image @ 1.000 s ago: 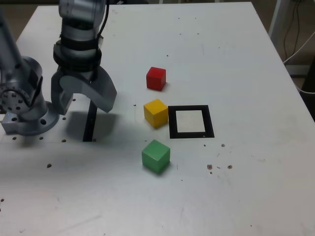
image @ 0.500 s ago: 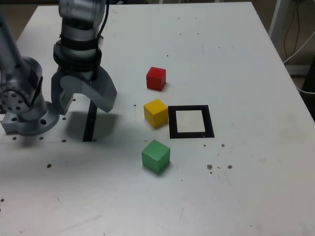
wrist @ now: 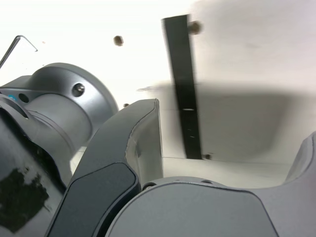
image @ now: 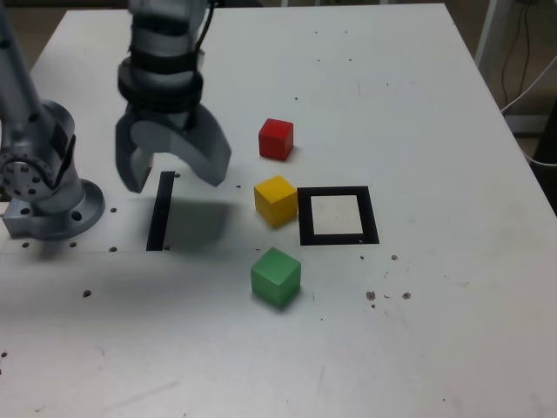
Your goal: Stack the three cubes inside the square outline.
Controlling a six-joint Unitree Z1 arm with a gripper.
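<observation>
The jaws stand wide apart and hold nothing; the gripper (image: 171,172) hangs above the black strip (image: 159,212), toward the table's (image: 435,331) left edge in the exterior view. Nearer mid-table, the yellow cube (image: 276,199) sits just beside the square outline (image: 338,216), the red cube (image: 276,138) toward the far edge, the green cube (image: 276,276) toward the near edge.

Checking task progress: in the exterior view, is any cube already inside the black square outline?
No: the square outline shows only its white centre, and the yellow cube sits just outside its edge on the exterior view's left.
</observation>
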